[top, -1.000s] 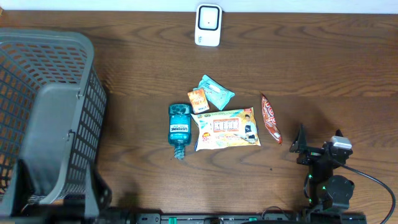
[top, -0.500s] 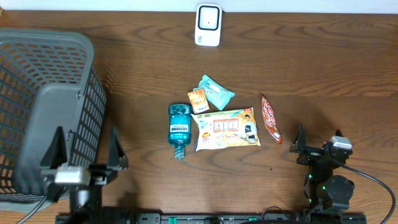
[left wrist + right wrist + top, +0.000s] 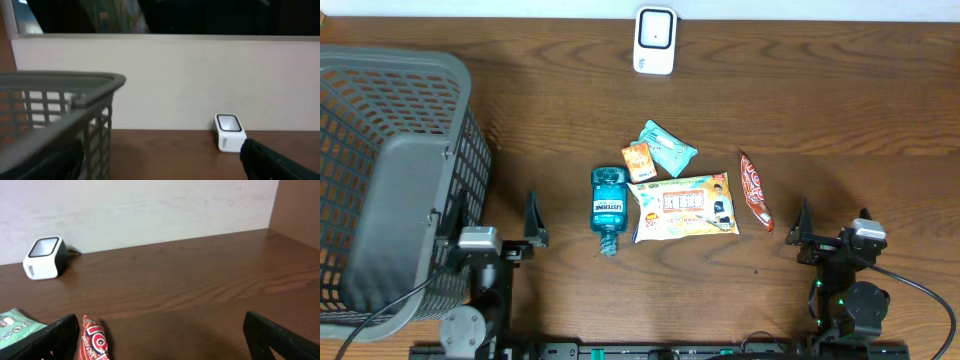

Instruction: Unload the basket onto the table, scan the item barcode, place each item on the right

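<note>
Grey basket [image 3: 350,140] left, white scanner [image 3: 655,41] top, mouthwash bottle [image 3: 607,208] centre

One grey mesh basket [image 3: 360,120] at nine o'clock and one white barcode scanner [image 3: 655,41] at twelve. Five goods at centre: one blue mouthwash bottle [image 3: 607,208], one yellow flat packet [image 3: 684,207], one teal pouch [image 3: 668,148], one small orange box [image 3: 637,160], one red snack stick [image 3: 754,190].

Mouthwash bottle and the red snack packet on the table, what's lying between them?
A wide flat pouch with a pale printed front lies between the mouthwash bottle and the red snack packet. The overhead view shows this.
</note>
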`<state>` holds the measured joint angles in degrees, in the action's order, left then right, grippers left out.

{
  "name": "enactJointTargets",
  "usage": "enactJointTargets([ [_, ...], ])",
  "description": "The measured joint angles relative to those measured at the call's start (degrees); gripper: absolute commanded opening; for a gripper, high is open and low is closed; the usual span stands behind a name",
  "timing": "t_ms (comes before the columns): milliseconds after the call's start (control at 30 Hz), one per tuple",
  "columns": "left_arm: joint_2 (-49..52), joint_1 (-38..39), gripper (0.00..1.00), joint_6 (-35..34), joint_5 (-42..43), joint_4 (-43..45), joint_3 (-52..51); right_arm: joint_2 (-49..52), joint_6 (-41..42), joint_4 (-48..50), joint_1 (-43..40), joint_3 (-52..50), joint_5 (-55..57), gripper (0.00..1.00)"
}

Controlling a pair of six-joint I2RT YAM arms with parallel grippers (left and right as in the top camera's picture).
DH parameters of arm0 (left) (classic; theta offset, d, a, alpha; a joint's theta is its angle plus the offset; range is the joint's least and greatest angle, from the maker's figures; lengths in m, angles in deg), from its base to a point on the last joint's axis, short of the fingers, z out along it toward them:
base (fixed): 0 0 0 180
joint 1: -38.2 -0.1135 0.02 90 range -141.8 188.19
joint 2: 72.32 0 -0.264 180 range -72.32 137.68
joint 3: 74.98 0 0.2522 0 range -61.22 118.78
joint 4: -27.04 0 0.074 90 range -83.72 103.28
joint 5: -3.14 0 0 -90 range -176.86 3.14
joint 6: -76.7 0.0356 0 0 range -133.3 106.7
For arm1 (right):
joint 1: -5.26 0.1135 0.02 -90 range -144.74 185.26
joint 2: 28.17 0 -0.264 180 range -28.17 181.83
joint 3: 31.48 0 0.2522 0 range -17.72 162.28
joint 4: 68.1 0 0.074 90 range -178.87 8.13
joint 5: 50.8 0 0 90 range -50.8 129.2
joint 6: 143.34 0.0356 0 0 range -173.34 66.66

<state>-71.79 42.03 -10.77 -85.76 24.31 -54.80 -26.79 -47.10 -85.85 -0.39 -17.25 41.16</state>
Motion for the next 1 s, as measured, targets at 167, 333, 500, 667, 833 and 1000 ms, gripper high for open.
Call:
enactJointTargets([
  [167,0.1,0.0,1.00,-2.8,0.0,3.1,-6.1,0.0,0.0,0.0,0.0,0.0,0.0,0.99],
  [333,0.0,0.0,1.00,-3.9,-0.3,1.0,-6.1,0.0,0.0,0.0,0.0,0.0,0.0,0.99],
  [500,0.6,0.0,1.00,-4.1,-3.0,-12.2,-5.4,0.0,0.0,0.1,0.0,-0.1,0.0,0.99],
  [667,2.1,0.0,1.00,-4.1,-3.1,-12.9,-5.0,0.0,0.0,0.1,0.0,-0.1,0.0,0.99],
  [833,3.0,0.0,1.00,-4.1,-3.2,-12.9,-5.0,0.0,0.0,0.1,0.0,-0.1,0.0,0.99],
  [1000,3.0,0.0,1.00,-4.1,-3.2,-12.9,-5.0,0.0,0.0,0.1,0.0,-0.1,0.0,0.99],
])
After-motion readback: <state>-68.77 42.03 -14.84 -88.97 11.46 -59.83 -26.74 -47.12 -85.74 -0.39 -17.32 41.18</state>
